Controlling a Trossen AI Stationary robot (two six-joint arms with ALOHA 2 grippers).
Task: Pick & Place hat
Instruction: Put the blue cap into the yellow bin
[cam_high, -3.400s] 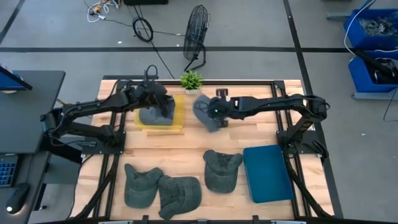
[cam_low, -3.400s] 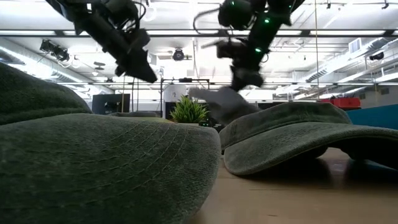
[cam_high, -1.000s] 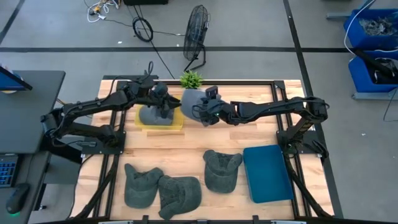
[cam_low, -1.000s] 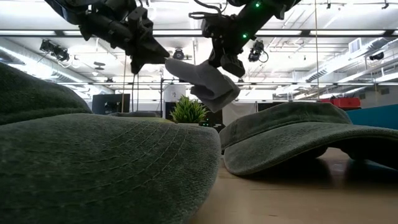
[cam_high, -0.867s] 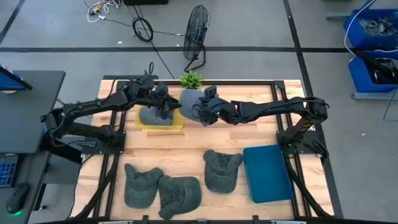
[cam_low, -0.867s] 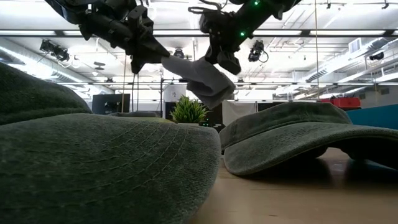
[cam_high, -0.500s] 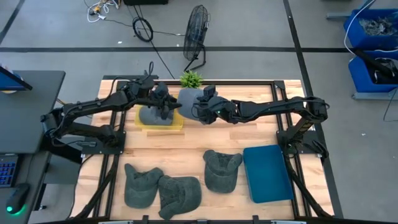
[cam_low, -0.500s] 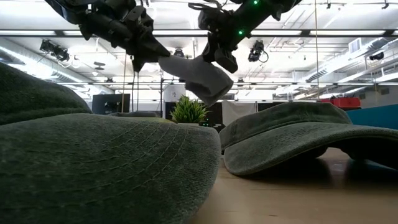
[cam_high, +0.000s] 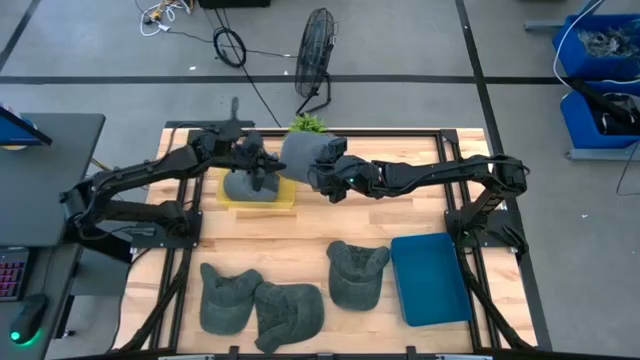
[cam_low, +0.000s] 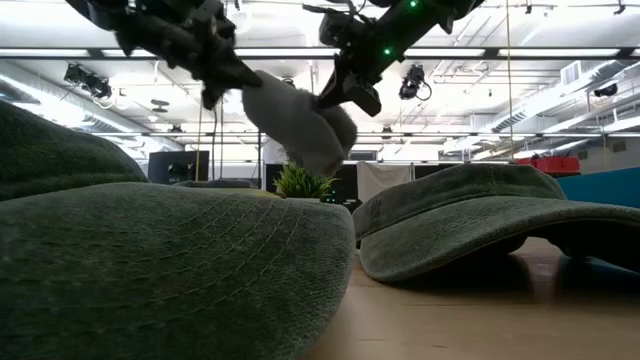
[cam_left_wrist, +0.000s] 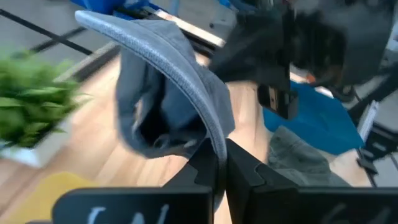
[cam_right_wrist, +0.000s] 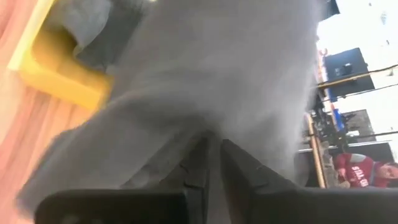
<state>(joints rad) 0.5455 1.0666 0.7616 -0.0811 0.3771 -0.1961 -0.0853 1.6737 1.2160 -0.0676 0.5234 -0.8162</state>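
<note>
A grey hat (cam_high: 303, 153) hangs in the air over the far middle of the table, between my two grippers. My left gripper (cam_high: 268, 168) is at its left side, shut on its brim. My right gripper (cam_high: 322, 178) is at its near right side, fingers close together with grey cloth between them. In the low view the hat (cam_low: 295, 120) sags between the two grippers. Beside it on the table stands a yellow tray (cam_high: 285, 196), and another grey hat (cam_high: 243, 186) lies in it. My left gripper pinches the curved edge of the hat's brim (cam_left_wrist: 210, 127) between its two fingers, coming from the table's left. The hat's crown hangs beyond the fingers, clear of the table. My right gripper has the hat's grey cloth (cam_right_wrist: 202, 134) between its fingers, coming from the table's right. The hat fills that view, so which part of it this is cannot be told.
Three green hats (cam_high: 228, 295) (cam_high: 290, 312) (cam_high: 357, 272) lie along the near side. A blue tray (cam_high: 430, 278) sits at the near right. A small plant (cam_high: 310, 123) stands at the far edge. A person in red (cam_right_wrist: 364, 168) shows beyond the table.
The grey hat has shifted a little toward the table's left and far edge and now hangs higher between the grippers. My left gripper has taken hold of its brim and has risen slightly with it.
</note>
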